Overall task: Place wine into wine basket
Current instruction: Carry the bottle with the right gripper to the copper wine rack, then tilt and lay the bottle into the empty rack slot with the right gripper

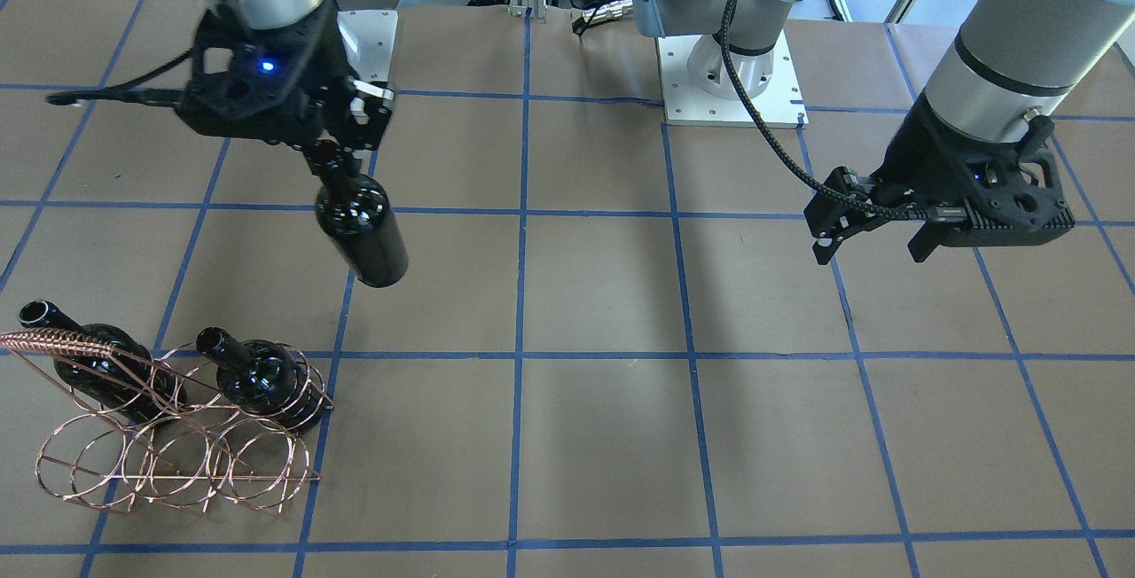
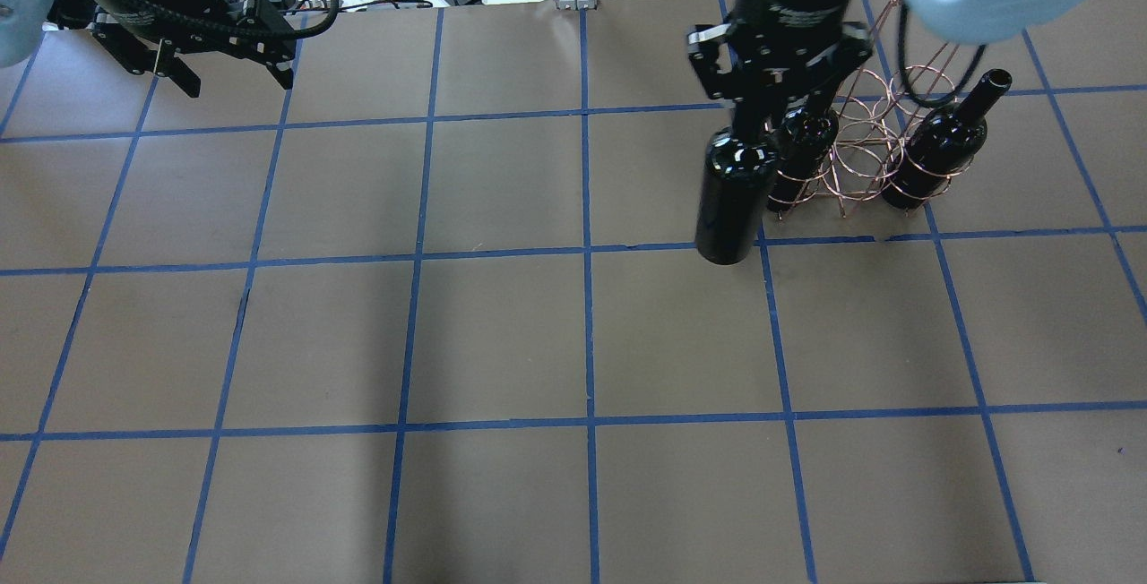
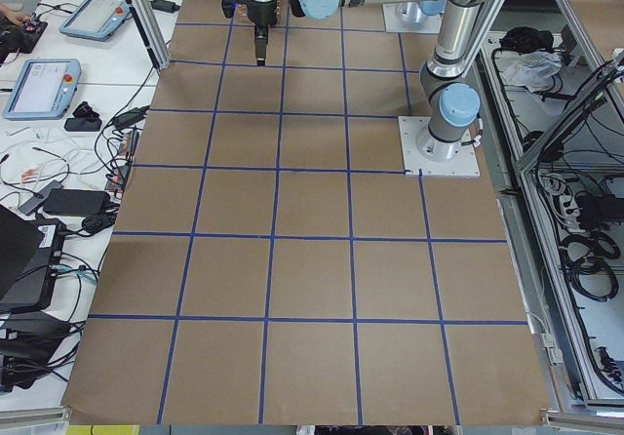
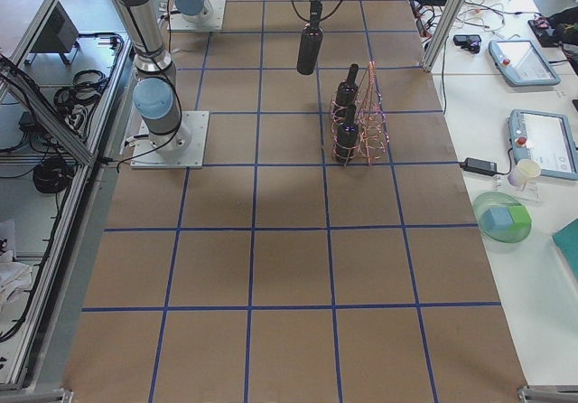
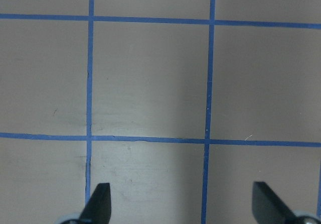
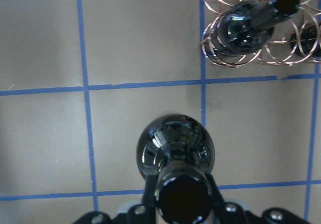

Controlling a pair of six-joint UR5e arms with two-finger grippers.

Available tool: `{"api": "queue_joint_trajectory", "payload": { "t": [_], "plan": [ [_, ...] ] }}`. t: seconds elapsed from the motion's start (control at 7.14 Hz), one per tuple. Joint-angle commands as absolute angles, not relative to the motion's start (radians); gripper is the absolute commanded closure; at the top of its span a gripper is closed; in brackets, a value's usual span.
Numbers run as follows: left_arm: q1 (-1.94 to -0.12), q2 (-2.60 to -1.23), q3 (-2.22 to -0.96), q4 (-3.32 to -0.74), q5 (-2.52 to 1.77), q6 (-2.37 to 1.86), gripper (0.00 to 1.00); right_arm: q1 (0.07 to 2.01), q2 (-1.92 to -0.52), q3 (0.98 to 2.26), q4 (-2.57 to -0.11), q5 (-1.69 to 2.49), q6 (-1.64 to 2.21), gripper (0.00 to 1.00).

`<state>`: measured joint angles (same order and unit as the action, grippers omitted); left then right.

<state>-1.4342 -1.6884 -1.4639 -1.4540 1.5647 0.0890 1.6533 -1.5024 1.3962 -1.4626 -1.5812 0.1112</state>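
Note:
My right gripper [image 1: 335,151] is shut on the neck of a glossy black wine bottle [image 1: 363,237], which hangs off the table, base down and tilted. In the overhead view the bottle [image 2: 735,199] hangs just left of the copper wire wine basket [image 2: 865,154]. The basket [image 1: 177,463] stands on the table with two alike bottles, one [image 1: 97,365] and another [image 1: 262,378], lying in its loops, necks up. The right wrist view looks down the held bottle [image 6: 175,148], with the basket [image 6: 218,58] ahead to the right. My left gripper [image 1: 829,237] is open and empty, far away.
The table is brown paper with a blue tape grid [image 2: 587,248]. The arm bases [image 1: 731,73] stand at the robot's edge. The left wrist view shows only bare table between my open fingertips [image 5: 98,204]. A desk with tablets and cables [image 4: 528,60] lies beyond the table edge opposite the arm bases.

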Motion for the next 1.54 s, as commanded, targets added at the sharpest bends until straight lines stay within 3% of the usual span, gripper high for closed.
{"api": "queue_joint_trajectory", "payload": {
  "t": [0.0, 1.4],
  "plan": [
    [-1.434, -1.686, -1.473, -1.453, 1.563, 0.089, 0.00, 1.438, -1.531, 1.396, -1.422, -1.612, -0.134, 0.98],
    [-1.439, -1.684, -1.496, -1.440, 1.572, 0.103, 0.00, 1.368, -1.404, 1.382, -1.695, -1.560, -0.259, 1.00]
  ]
}}
